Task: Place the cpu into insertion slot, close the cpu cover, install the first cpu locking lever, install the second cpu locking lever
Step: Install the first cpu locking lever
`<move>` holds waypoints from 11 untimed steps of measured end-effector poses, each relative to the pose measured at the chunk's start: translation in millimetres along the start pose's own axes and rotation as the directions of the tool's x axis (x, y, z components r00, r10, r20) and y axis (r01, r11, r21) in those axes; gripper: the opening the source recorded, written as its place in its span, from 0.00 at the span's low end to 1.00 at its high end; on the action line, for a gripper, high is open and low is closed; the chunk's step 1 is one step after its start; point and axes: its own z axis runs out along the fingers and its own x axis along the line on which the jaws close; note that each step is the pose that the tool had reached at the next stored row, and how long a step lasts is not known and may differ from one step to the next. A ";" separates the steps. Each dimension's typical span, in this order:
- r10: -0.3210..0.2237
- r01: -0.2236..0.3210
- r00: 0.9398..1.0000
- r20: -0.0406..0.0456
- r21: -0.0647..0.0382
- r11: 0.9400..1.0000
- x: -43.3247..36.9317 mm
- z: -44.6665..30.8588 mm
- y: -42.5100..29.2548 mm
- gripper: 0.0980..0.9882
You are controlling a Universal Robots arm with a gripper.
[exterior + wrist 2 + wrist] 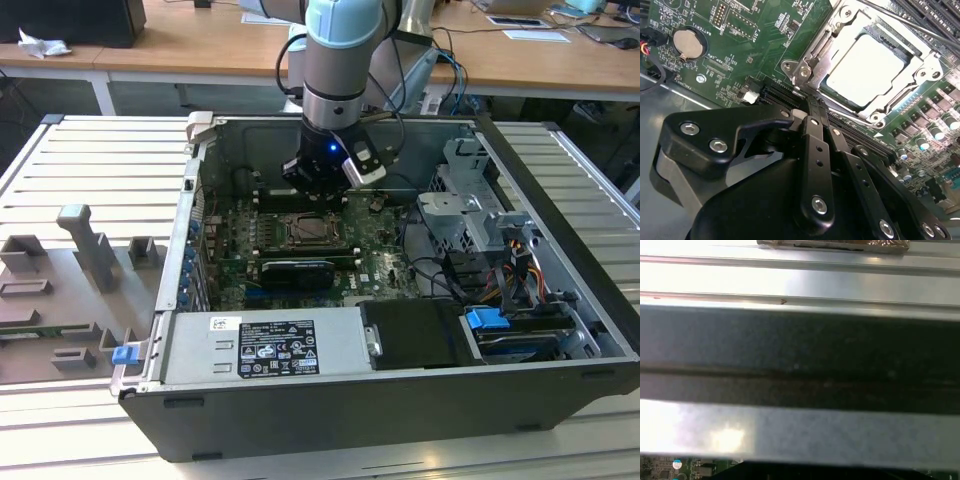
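The cpu [865, 70], a pale square chip, lies in the insertion slot [310, 232] on the green board. The silver cpu cover [827, 50] lies flat over it, framing the chip through its cut-out. A thin locking lever rod [920, 31] runs along one side of the cover. My gripper [807, 102] hangs just off the socket's corner, above a long black memory slot [855, 135], shut with nothing between its black fingers [815, 135]. In the exterior view the gripper [318, 182] sits low inside the case, just behind the socket.
The open computer case [400, 400] surrounds the board. A silver power supply [270, 345] is at the front, and a drive cage [470, 215] with cables is on the exterior view's right. A coin battery [689, 42] sits on the board. Grey fixtures [90, 250] stand outside the case.
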 end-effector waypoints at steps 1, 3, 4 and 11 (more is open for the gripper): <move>0.000 0.000 1.000 0.000 0.001 1.000 -0.1 0.1 0.0 0.01; 0.000 0.000 1.000 0.000 0.006 1.000 0.0 0.9 -0.1 0.01; 0.000 0.000 1.000 -0.001 0.008 1.000 0.0 1.5 -0.2 0.01; 0.000 0.000 1.000 0.000 0.012 1.000 0.0 1.1 -0.1 0.01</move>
